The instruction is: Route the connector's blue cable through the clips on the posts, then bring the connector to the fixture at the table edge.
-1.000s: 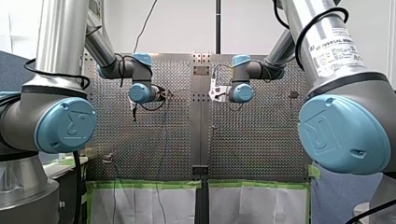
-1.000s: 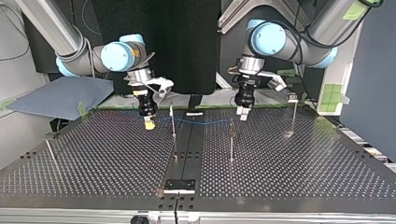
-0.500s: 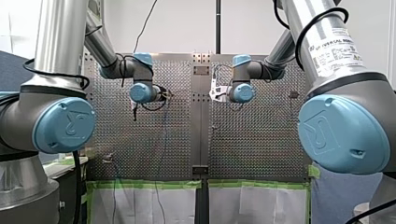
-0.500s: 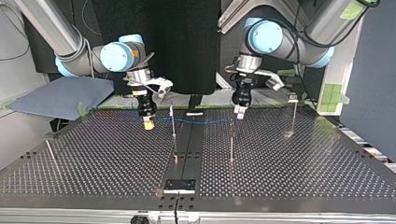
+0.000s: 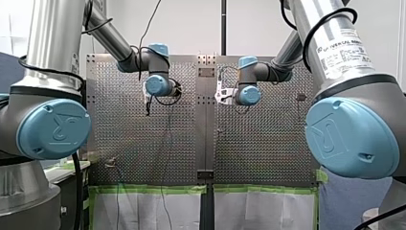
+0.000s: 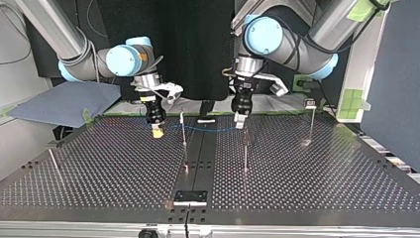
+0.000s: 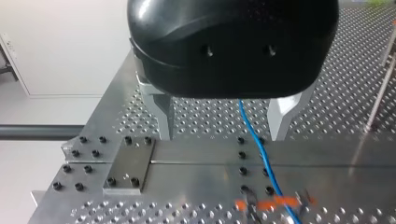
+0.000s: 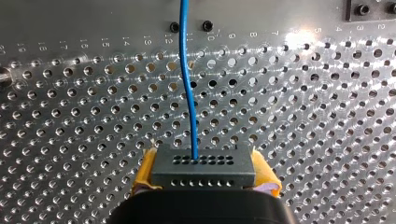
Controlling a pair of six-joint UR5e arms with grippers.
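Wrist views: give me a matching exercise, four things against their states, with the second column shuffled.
1 connector
2 blue cable
3 left gripper
4 right gripper

A open, fingers apart
B shut on the connector
C clamped between yellow pads
D passes between two metal fingers

Pairs: 1-C, 2-D, 3-A, 4-B

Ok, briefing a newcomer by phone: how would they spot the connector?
In the top view, my right arm comes at the left to my right gripper. Between its yellow pads sits the connector: a grey block with rows of holes, the only thing the blue cable enters.
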